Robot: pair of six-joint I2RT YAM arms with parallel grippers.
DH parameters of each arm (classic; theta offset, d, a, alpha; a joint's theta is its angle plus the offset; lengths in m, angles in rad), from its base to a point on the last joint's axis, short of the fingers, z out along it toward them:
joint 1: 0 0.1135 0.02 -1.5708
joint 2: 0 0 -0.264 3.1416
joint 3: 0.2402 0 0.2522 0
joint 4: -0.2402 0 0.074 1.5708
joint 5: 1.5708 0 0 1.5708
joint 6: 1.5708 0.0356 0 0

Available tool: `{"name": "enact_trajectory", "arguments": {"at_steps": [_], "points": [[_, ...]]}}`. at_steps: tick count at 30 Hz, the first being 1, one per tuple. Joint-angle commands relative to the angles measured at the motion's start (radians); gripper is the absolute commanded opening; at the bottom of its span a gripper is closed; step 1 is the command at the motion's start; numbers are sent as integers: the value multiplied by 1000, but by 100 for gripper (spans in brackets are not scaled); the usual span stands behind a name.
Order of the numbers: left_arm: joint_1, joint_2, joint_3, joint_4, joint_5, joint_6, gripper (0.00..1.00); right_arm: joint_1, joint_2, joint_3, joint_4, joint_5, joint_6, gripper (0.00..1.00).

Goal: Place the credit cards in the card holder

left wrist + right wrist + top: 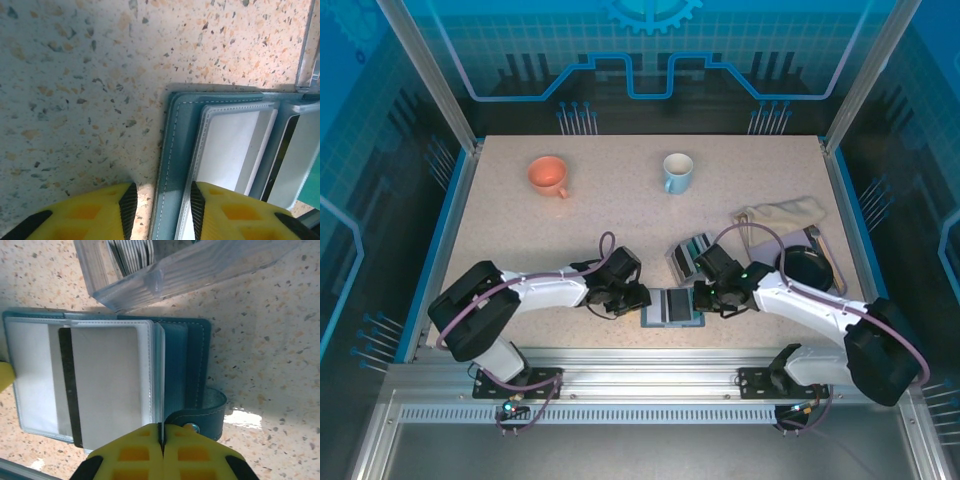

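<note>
The teal card holder (672, 308) lies open on the table between both grippers. In the left wrist view my left gripper (161, 202) stands open astride its stitched cover edge (175, 150), with bare table showing between the left pad and the cover. A white card with a dark stripe (100, 385) sits in a clear sleeve and pokes out toward my right gripper (161, 440). That gripper is shut on a thin white sheet standing edge-on among the pages; card or sleeve leaf, I cannot tell. The grey rack with credit cards (686, 256) stands just behind.
An orange mug (548, 176) and a pale blue mug (677, 172) stand at the back. A beige cloth (782, 212) and a black round dish (807, 268) lie at the right. The rack's clear wall (165, 275) is close to the holder's far edge.
</note>
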Motion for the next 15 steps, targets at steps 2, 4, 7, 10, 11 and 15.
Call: {"name": "enact_trajectory", "arguments": {"at_steps": [2, 4, 7, 10, 11, 15], "points": [[-43, 61, -1, 49, 34, -16, 34, 1, -68, -48, 50, -58, 35, 3], [-46, 63, 0, 54, 32, -19, 33, -3, -105, -53, 64, -78, 37, 4], [-49, 63, 1, 57, 29, -22, 30, -5, -150, -47, 69, -110, 35, 4], [-54, 58, 2, 67, 27, -21, 29, -5, -154, -55, 144, -195, 30, 5], [-55, 58, 4, 69, 25, -23, 29, -4, -142, -57, 175, -221, 37, 5], [-57, 51, 4, 76, 24, -25, 26, 5, -96, -52, 231, -248, 56, 5]]}}
